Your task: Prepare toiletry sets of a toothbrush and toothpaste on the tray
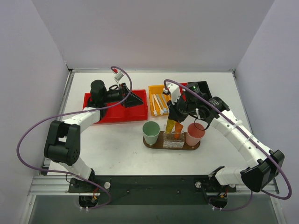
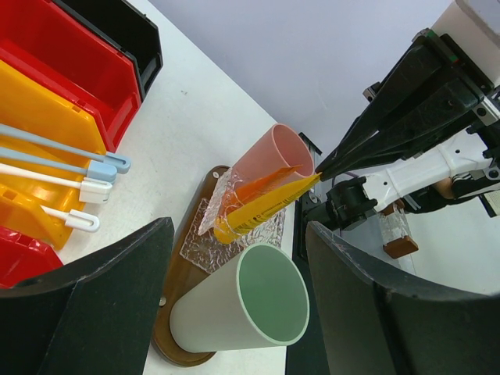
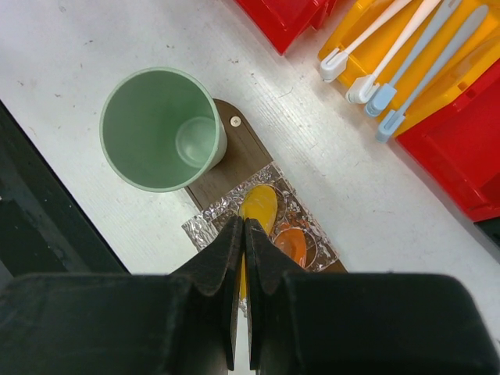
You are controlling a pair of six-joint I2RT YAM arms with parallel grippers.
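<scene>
Gripper on my right arm (image 3: pixel 241 228) clamps the flat yellow toothpaste tube (image 2: pixel 262 209). Its long axis slants down into the clear cut-glass cup (image 2: pixel 197 245) on the dark brown oval wooden tray (image 3: pixel 242 152), directly beneath.

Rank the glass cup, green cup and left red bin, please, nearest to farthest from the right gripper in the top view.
1. Glass cup, under the right gripper.
2. Green cup, left end of tray.
3. Left red bin, far left.
</scene>
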